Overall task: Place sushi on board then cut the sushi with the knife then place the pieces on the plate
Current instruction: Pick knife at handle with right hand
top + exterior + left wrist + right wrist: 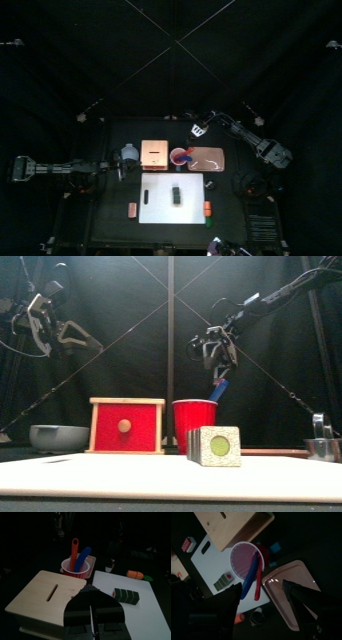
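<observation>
Well, the sushi roll point(215, 445) sat on the white board point(80, 478), lower centre of the front view; behind it stood the red cup point(195, 421), the right gripper point(262, 586) above spread open; upper left, the left gripper point(90, 594) was closed

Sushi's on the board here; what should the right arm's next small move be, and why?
Probably lower the right pincer onto the blue knife and close on its handle. The sushi roll already lies on the white board in one piece, and the open pincer hangs just above the red cup that holds the knife, gripping nothing.
</observation>
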You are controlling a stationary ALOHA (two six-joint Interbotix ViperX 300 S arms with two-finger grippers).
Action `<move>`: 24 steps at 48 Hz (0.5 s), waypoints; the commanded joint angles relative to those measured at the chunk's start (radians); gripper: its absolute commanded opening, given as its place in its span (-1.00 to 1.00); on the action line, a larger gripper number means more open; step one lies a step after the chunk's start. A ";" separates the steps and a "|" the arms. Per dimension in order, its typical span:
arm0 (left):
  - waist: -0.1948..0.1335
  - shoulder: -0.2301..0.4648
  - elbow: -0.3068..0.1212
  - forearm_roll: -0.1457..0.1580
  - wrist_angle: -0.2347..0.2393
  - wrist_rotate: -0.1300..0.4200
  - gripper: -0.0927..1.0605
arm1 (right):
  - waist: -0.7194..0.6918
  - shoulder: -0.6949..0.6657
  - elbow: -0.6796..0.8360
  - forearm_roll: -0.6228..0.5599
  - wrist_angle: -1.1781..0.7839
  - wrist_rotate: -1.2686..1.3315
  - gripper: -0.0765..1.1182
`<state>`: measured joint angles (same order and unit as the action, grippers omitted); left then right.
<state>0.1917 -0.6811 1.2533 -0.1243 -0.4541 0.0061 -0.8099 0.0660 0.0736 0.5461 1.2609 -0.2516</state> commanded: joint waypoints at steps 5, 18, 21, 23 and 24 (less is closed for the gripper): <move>0.003 0.002 -0.021 0.002 -0.006 0.000 -0.86 | 0.008 0.018 -0.040 0.000 0.055 -0.003 0.72; 0.003 0.002 -0.021 0.002 -0.005 0.000 -0.86 | 0.038 0.052 -0.037 -0.018 0.071 -0.002 0.72; 0.002 0.002 -0.020 0.002 -0.005 0.000 -0.86 | 0.049 0.063 -0.035 -0.023 0.072 -0.002 0.72; 0.003 0.002 -0.018 0.002 -0.005 -0.002 -0.86 | 0.058 0.067 -0.038 -0.026 0.075 -0.002 0.72; 0.002 0.002 -0.018 0.002 -0.005 -0.002 -0.86 | 0.061 0.072 -0.040 -0.026 0.078 -0.002 0.72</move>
<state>0.1917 -0.6811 1.2517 -0.1243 -0.4541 0.0061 -0.7593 0.1549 0.0583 0.5200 1.3330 -0.2500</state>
